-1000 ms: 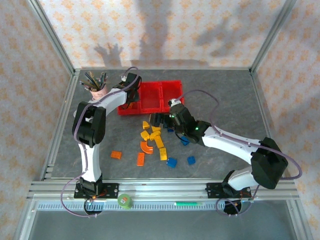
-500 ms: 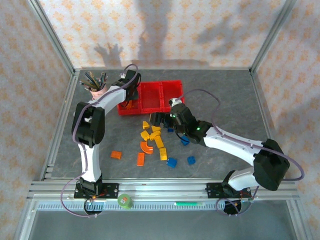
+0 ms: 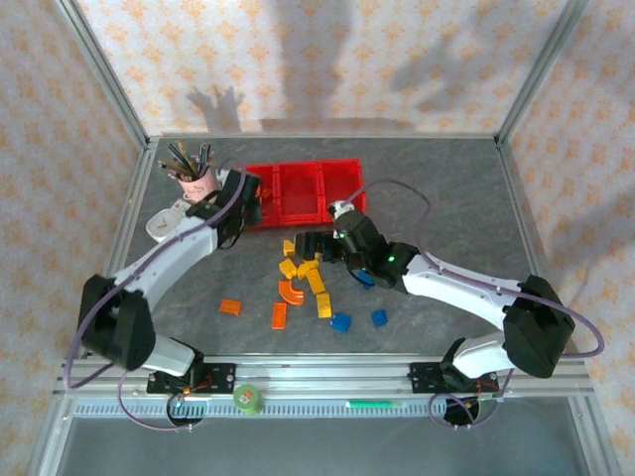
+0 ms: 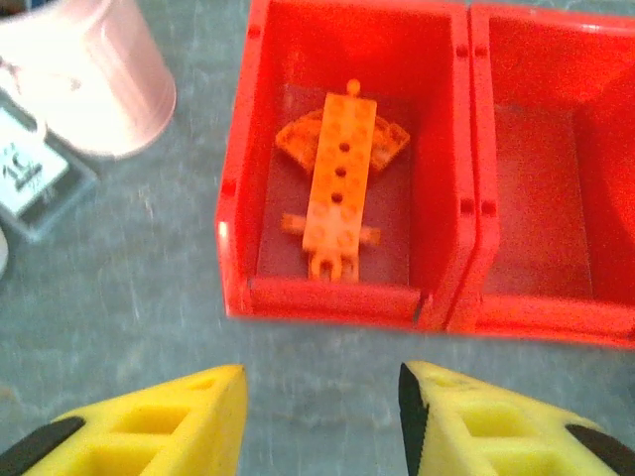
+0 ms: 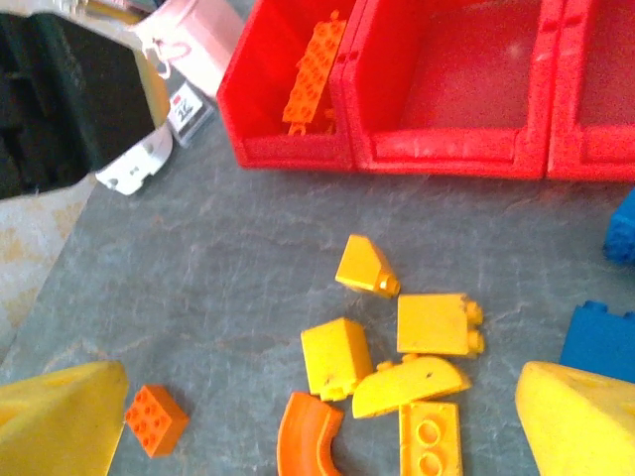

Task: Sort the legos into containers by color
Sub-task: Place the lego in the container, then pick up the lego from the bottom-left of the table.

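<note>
Fingers (image 4: 149, 426) of the left gripper (image 4: 322, 402) parted and empty, just short of the red containers (image 4: 332, 297), orange legos (image 4: 337, 188) lying in the leftmost bin, right gripper (image 5: 319, 382) spread wide over loose yellow legos (image 5: 432, 324) on the table (image 5: 198, 268)

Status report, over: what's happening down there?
Left gripper open, empty. Right gripper open, empty. Orange bricks in left bin; yellow pile loose on table. Nothing blocking.
</note>
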You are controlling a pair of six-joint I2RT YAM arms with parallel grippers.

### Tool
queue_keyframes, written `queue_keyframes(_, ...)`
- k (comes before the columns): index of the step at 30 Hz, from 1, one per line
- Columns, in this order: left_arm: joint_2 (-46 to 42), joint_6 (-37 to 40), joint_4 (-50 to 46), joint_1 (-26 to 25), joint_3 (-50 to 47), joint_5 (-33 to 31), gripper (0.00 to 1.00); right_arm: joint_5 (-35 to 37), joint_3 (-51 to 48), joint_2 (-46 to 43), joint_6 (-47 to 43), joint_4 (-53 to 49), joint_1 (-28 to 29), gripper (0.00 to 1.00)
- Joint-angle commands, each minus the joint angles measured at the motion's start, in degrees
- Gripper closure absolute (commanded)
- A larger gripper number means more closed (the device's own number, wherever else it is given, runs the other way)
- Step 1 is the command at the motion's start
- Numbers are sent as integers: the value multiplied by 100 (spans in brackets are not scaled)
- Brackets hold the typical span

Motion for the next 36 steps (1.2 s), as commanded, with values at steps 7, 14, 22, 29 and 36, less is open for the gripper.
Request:
queue_keyframes(7, -1627, -2456, -578, -1362, -1966, -620, 42, 68, -315, 110, 18, 54, 586, 0)
queue_keyframes(14, -1958, -3758, -1357, -2207, -2590, -923, 33, 331, -505, 373, 171, 285, 947, 0)
queue_keyframes(22, -2091, -4598, -1569, -2558, -3163, -976, 25, 283, -670, 502, 294, 549, 980, 0)
queue_keyframes(29, -2299, -4775, -906, -2561, -3648, -833, 23, 446, -659, 485, 237, 518, 973, 1)
queue_keyframes(36, -1994, -4569, -217, -2434, -3732, -938, 23, 544, -638, 480, 234, 478, 973, 0)
